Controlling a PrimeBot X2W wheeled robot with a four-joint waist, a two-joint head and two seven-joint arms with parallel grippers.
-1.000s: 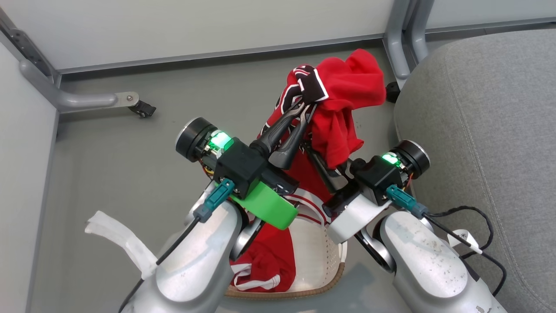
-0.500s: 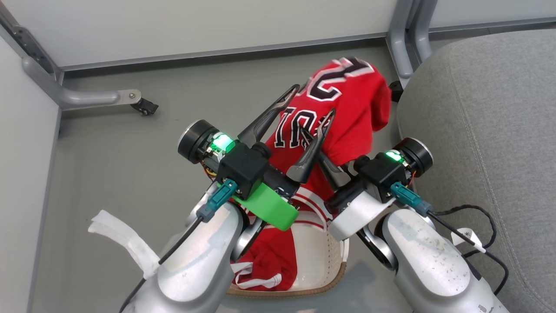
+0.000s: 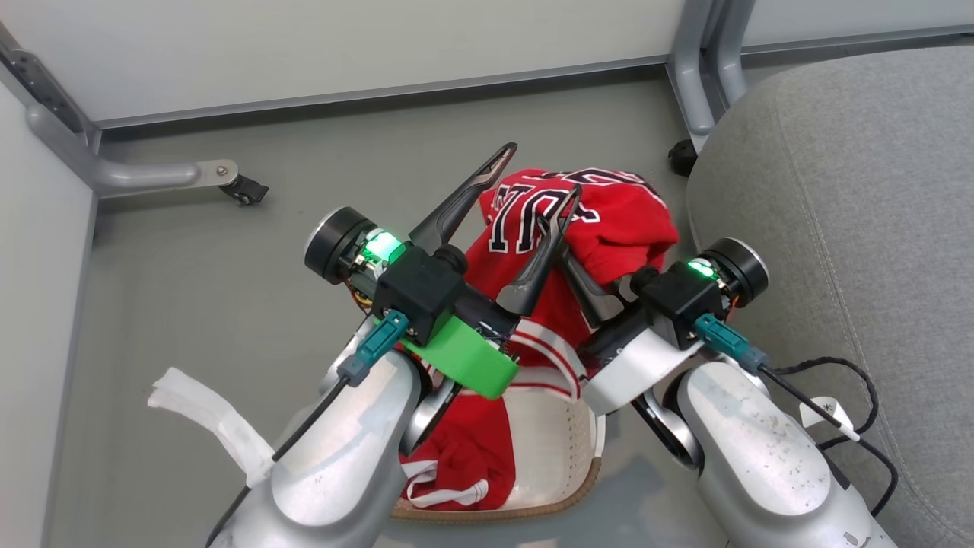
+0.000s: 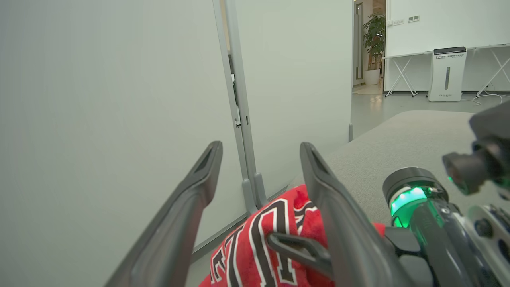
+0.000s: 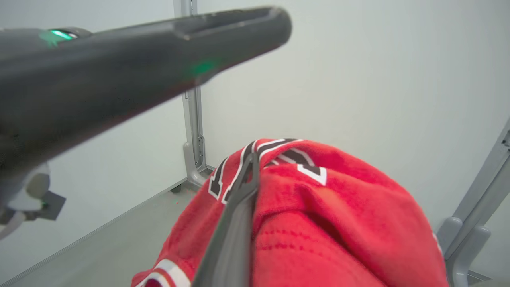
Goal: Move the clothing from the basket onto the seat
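Held high above basket (image 3: 578,487): red jersey (image 3: 609,221), tail trailing inside; right gripper (image 5: 249,167) pinched on it, left gripper (image 3: 540,171) splayed, empty. Risk: lone pinch slipping, or tail snagging rim, dragging basket toward seat (image 3: 837,190)

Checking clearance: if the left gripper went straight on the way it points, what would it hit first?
Likely the pale partition wall near its grey post; the jersey sits below that line. Depth is unclear.
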